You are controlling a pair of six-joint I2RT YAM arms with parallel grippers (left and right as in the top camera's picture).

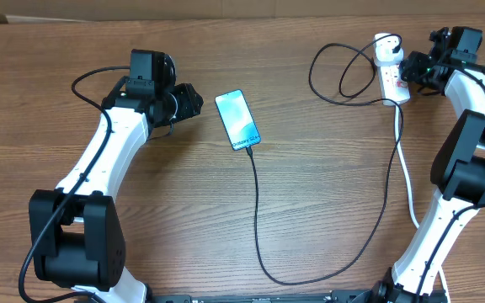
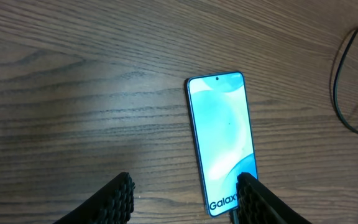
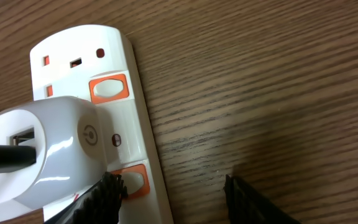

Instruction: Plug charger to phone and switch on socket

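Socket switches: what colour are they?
The switches are white with orange surrounds; the right wrist view shows them best.

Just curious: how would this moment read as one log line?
charger: in phone | left gripper: open, by phone | right gripper: open, at socket switch

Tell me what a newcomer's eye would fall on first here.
The phone, its light blue screen lit, lies mid-table just right of the left gripper. From its near end a thin black cable sweeps in a big loop to the white power strip at the far right. There the right gripper hangs open over the strip, one finger at an orange-rimmed switch beside the white plug adapter.
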